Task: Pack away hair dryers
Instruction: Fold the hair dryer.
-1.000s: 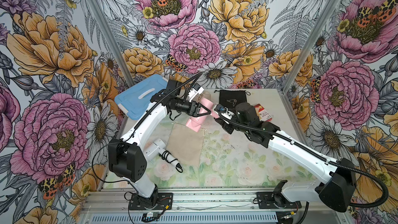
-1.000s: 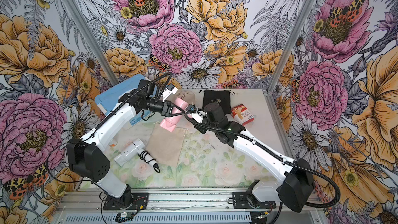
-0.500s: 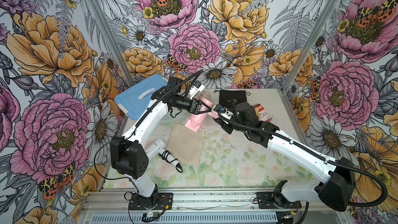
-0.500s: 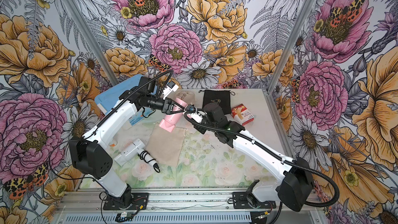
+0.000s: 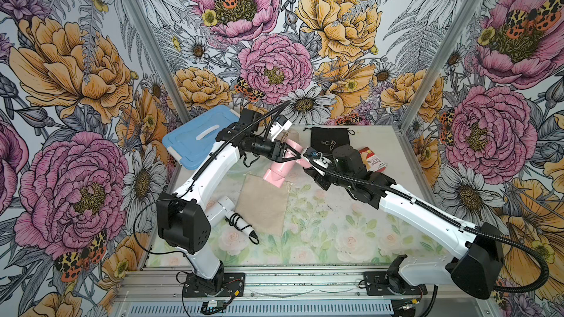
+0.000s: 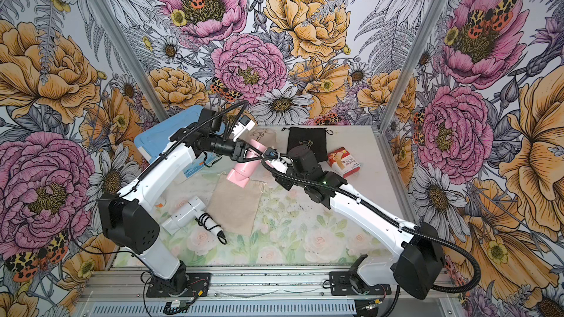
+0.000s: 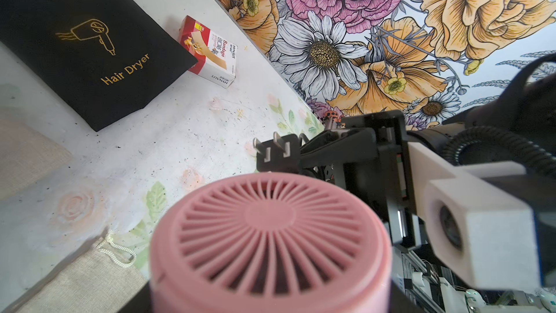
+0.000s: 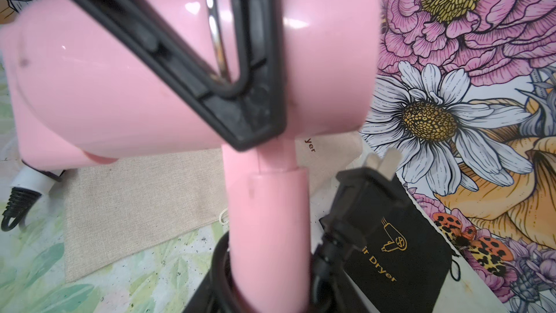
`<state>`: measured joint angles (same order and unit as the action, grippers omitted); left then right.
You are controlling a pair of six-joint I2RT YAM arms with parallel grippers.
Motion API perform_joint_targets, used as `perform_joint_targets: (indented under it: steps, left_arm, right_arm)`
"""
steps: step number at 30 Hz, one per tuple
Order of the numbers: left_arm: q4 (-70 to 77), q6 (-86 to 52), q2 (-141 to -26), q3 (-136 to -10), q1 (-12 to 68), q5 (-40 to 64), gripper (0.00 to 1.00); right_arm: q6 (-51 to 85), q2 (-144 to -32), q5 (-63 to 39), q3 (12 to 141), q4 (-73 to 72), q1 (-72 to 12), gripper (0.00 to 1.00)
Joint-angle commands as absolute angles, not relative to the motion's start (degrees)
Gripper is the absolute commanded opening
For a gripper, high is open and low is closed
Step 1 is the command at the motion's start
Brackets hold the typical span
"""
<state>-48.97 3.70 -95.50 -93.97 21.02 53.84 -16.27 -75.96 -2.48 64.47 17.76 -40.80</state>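
Observation:
The pink hair dryer [image 5: 282, 169] [image 6: 244, 172] hangs tilted above the table's back middle, held from two sides. My left gripper [image 5: 294, 155] is shut across its barrel; the rear grille [image 7: 267, 236] fills the left wrist view. My right gripper [image 5: 308, 164] [image 8: 267, 290] is shut on the pink handle [image 8: 267, 221], with the black plug [image 8: 370, 182] sticking out beside it. A white hair dryer [image 5: 219, 208] [image 6: 184, 213] with black cord wound on its handle lies at the front left of the table.
A flat beige pouch [image 5: 264, 202] lies under the pink dryer's nozzle. A black pouch [image 5: 329, 143] and a red-and-white bandage box [image 5: 374, 160] sit at the back right. A blue lid [image 5: 195, 143] leans at the back left. Another beige pouch [image 6: 265, 135] lies at the back.
My left jaws have narrowed onto the pink barrel and the left arm has shifted slightly. The right arm and the dryer's handle have stayed where they were.

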Motion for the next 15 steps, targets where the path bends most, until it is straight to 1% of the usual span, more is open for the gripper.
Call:
perform_joint_targets:
  steps: [1,9,15]
  left_arm:
    - [-43.8,1.4,-91.4,-93.4,23.4,51.7,0.29]
    - [-25.2,-11.1,-86.4,-84.8,24.1,45.9,0.29]
    - [-17.9,-13.7,-86.0,-80.9,27.9,40.8,0.29]
  right_arm:
    - [-8.5,-76.4,0.6,66.6,4.6,-40.5,0.06]
    - [6.9,-78.7,4.7,67.2,-2.8,-39.9,0.1]
    - [23.3,-81.9,6.7,69.1,-9.0,-39.5,0.1]
